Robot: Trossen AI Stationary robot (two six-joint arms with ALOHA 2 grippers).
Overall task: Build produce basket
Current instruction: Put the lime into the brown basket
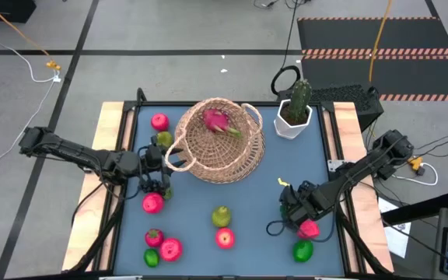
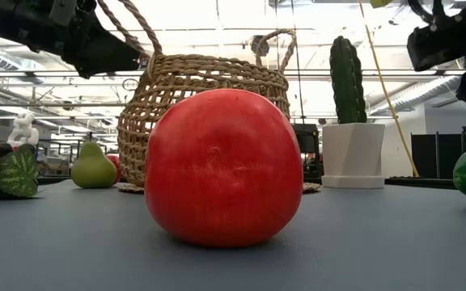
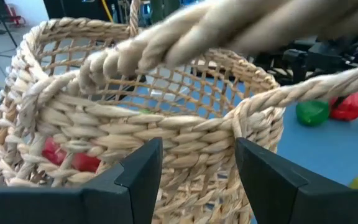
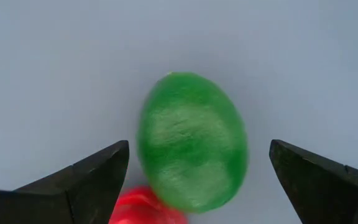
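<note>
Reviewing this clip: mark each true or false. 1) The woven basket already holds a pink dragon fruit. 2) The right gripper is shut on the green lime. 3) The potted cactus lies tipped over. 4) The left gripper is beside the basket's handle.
1) True: the pink dragon fruit lies inside the round tan woven wicker basket.
2) False: the right gripper is open, its fingers apart either side of the green lime, which sits on the table.
3) False: the green cactus in its white pot stands upright.
4) True: the left gripper is beside the basket's loop handle.
</note>
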